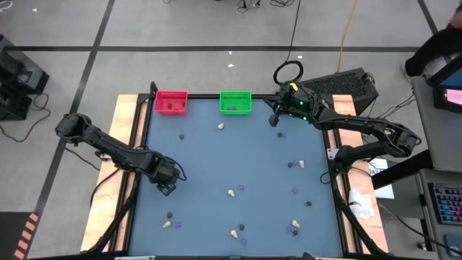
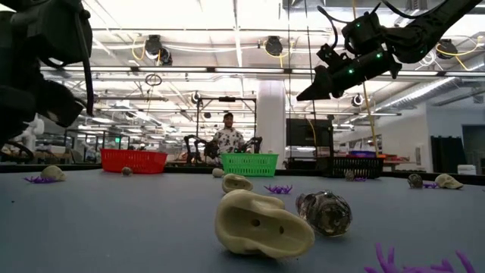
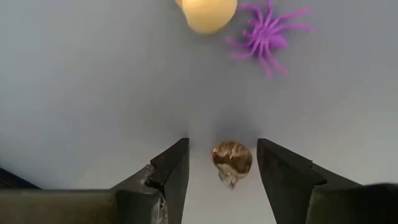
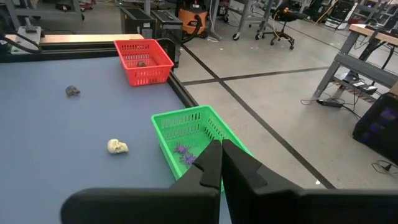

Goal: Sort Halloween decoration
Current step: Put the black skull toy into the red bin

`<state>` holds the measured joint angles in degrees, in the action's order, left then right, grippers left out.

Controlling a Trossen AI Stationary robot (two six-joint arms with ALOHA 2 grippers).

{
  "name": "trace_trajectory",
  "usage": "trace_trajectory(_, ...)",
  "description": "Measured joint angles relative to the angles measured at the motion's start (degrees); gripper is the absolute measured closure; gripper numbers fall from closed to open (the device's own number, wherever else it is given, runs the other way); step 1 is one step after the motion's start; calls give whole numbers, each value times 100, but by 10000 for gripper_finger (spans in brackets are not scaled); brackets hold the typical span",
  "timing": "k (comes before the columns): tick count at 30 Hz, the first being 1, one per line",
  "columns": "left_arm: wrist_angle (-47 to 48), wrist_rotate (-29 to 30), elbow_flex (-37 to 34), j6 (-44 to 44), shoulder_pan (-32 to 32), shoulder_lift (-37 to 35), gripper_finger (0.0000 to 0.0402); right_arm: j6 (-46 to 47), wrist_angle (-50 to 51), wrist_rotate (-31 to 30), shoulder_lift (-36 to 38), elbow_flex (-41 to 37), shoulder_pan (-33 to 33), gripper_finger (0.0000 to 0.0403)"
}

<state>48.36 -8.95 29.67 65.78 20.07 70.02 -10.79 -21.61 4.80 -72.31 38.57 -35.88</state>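
Small Halloween trinkets lie scattered on the blue table (image 1: 238, 159): cream lumps, dark lumps and purple spiders. My left gripper (image 3: 222, 155) is open, points down and hangs above one dark brownish lump (image 3: 232, 163) near the table's left side. In the left wrist view the lump shows between the two fingers, apart from both. Beyond it lie a cream lump (image 3: 206, 14) and a purple spider (image 3: 266, 36). My right gripper (image 4: 221, 163) is shut and empty. It is held up at the far side, beside the green bin (image 1: 235, 102).
A red bin (image 1: 171, 102) with a dark lump inside and the green bin (image 4: 186, 134) with purple bits stand at the far edge. A dark bin (image 2: 356, 164) shows to their right. More trinkets lie near the front edge (image 2: 261, 224). A person stands beyond the table.
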Motion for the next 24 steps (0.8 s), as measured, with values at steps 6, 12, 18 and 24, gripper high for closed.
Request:
trace_trajectory(6, 5, -152, -37, -4, 28, 0, 242, 2, 0, 0, 0, 0, 0, 403)
trace_trajectory(12, 2, -227, -39, -2, 192, 0, 279, 2, 0, 0, 0, 0, 0, 403)
trace_trajectory(18, -150, -284, -41, -7, 222, 0, 311, 2, -1, 0, 0, 0, 0, 403)
trace_trajectory(24, -145, -284, -9, -94, 221, -2, 335, 24, 0, 0, 0, 2, 0, 403)
